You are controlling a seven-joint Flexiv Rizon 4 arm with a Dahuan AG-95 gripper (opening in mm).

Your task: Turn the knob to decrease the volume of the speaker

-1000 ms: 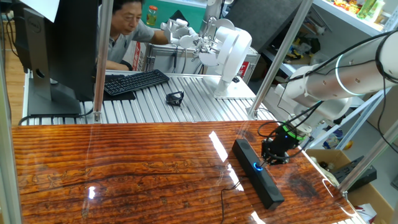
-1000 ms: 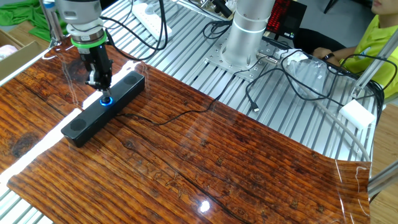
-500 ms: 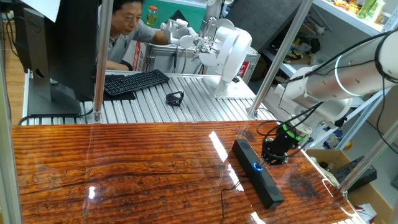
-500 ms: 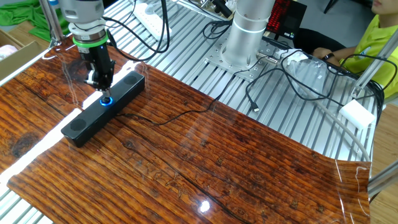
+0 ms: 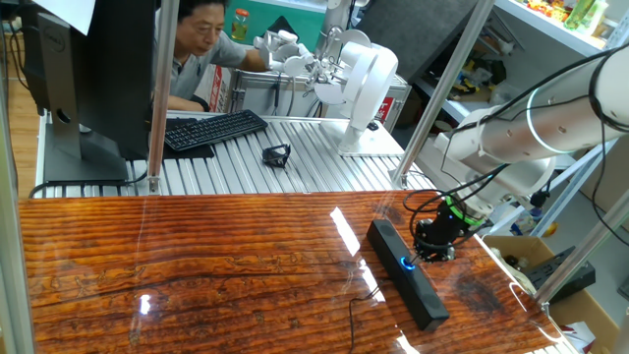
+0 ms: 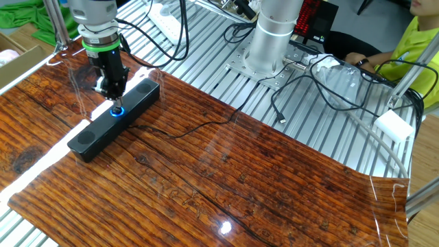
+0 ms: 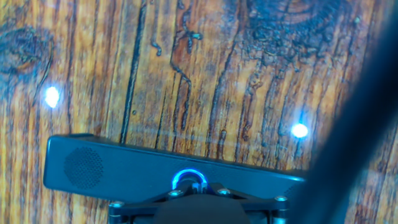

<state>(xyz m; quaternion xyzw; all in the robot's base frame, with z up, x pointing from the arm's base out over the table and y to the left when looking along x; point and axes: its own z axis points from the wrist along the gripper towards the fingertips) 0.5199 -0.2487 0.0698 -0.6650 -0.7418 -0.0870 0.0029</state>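
Speaker (image 6: 114,118), a long black bar, lies flat on the wooden table (image 6: 226,171), near one edge, with a thin cable (image 6: 199,125) trailing off across the boards. Its knob (image 7: 189,181) glows blue about halfway along the bar. The gripper (image 6: 114,99) points straight down right at the knob; from where I stand I cannot tell whether its fingers are pinching it. A man (image 5: 197,49) sits behind a keyboard (image 5: 211,129).

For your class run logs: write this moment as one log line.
phase: at knob | gripper: fingertips down on blue-lit knob | speaker: flat on wooden table | grip: unclear
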